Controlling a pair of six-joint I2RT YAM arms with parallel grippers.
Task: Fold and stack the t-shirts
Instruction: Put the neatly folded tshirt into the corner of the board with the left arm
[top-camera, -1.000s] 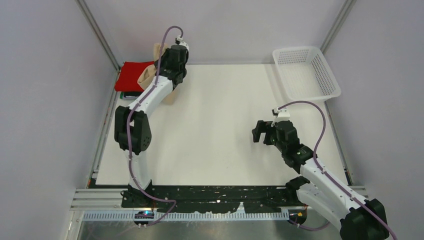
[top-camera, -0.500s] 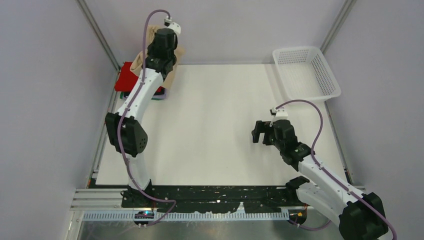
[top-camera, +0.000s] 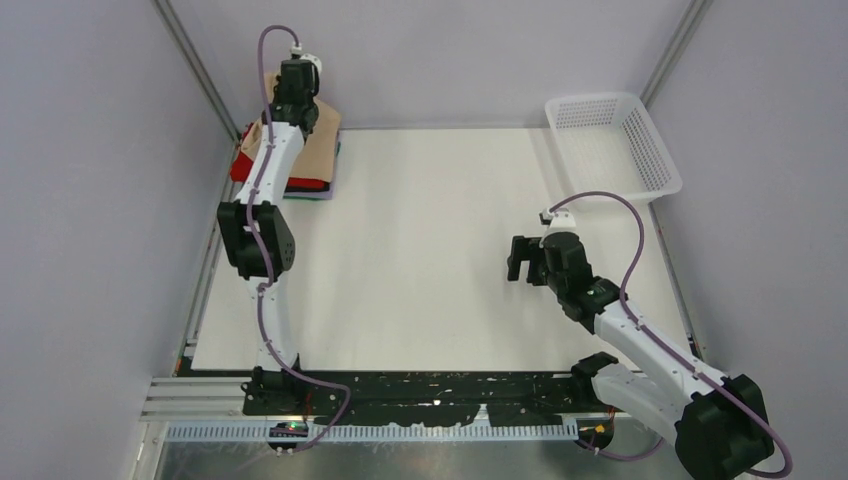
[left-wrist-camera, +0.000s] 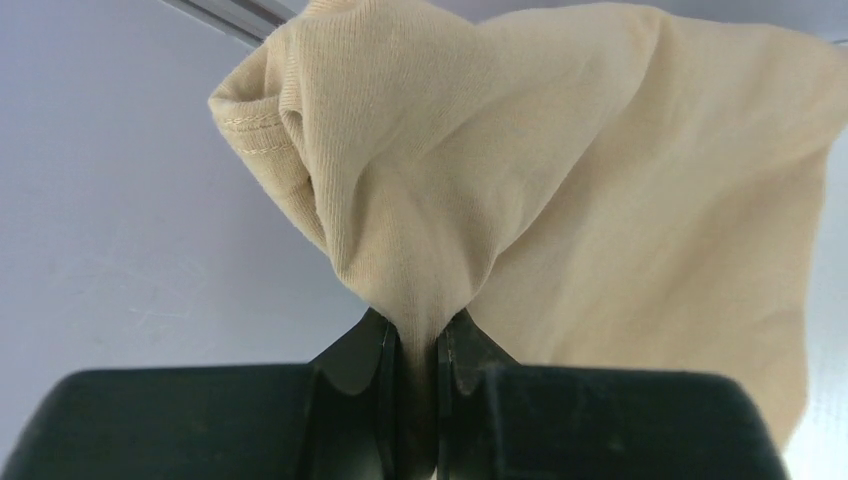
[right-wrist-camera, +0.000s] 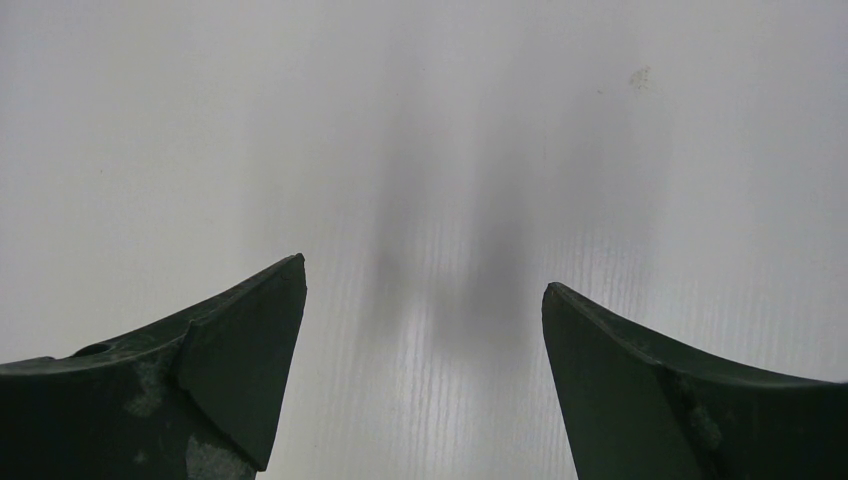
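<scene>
Left gripper (left-wrist-camera: 418, 338) clamps a bunched fold of the beige t-shirt (left-wrist-camera: 600, 180), limp light cloth likely to sag, over the folded stack (top-camera: 258, 168) at the counter's (top-camera: 430, 250) far-left corner; right gripper (right-wrist-camera: 424, 330) gapes empty.

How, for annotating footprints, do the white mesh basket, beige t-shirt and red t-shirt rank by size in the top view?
1. white plastic mesh basket
2. beige cloth t-shirt
3. red folded t-shirt, mostly covered

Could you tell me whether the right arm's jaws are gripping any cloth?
No, the jaws of the right arm stand wide apart over the white table, nothing between them.
</scene>
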